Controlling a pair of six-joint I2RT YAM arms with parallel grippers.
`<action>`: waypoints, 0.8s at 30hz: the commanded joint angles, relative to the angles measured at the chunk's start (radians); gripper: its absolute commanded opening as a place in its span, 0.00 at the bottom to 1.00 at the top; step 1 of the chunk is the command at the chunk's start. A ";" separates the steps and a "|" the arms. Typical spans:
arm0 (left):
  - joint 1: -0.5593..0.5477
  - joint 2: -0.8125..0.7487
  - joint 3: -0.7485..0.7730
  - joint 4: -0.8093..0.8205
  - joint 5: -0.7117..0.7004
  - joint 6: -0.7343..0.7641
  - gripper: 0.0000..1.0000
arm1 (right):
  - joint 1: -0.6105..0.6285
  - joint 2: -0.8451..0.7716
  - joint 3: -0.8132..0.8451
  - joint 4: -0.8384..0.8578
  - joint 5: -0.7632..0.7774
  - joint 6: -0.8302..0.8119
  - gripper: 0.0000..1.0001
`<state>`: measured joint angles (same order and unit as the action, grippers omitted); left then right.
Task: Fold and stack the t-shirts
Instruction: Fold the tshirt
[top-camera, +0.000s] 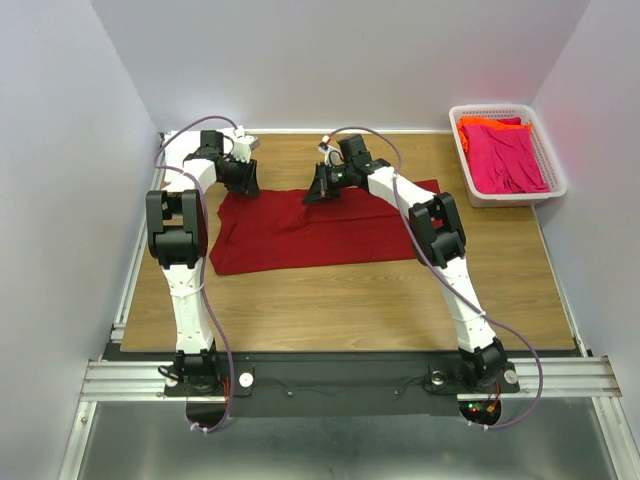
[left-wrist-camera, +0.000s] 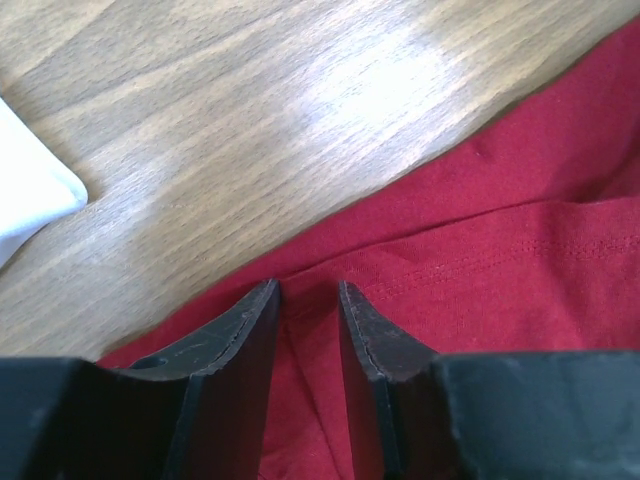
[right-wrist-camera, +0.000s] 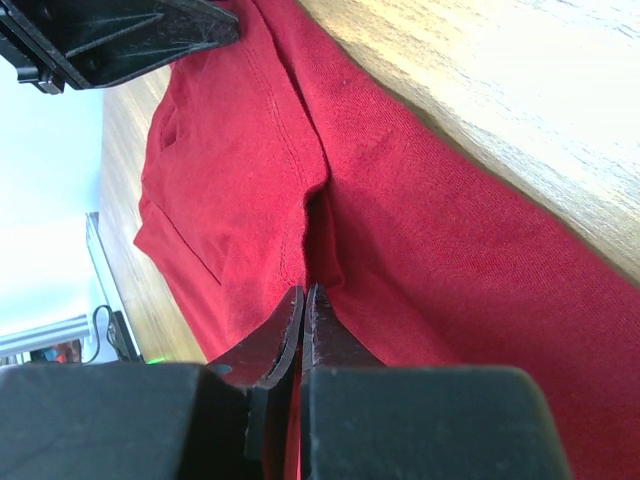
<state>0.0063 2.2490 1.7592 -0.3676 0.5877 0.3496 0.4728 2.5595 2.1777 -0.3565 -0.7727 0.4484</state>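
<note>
One red t-shirt (right-wrist-camera: 420, 260) fold inside right pincer (right-wrist-camera: 305, 297)

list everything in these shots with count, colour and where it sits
table: 1, brown wood grain, under everything
basket: 1, white lattice, far right corner of the table
dark red t-shirt: 1, dark red, spread across the middle of the table
pink t-shirt: at least 1, bright pink, in the basket
orange t-shirt: at least 1, orange, far end of the basket
white cloth: 1 corner seen, white, on the table, left wrist and top external views
left gripper: 1, black, jaws apart at the dark red t-shirt's edge
right gripper: 1, black, shut on a raised fold of the dark red t-shirt
</note>
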 joint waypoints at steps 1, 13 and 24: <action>-0.003 -0.008 0.017 -0.011 0.038 0.009 0.36 | 0.006 0.001 0.001 0.045 0.006 -0.014 0.00; -0.003 -0.038 0.006 0.002 0.031 0.011 0.00 | 0.007 0.001 -0.004 0.045 0.009 -0.017 0.01; 0.017 -0.299 -0.194 0.033 -0.022 0.046 0.00 | 0.004 -0.044 0.002 0.044 0.090 -0.088 0.01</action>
<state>0.0078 2.0895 1.6001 -0.3588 0.5762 0.3656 0.4728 2.5595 2.1773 -0.3569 -0.7341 0.4099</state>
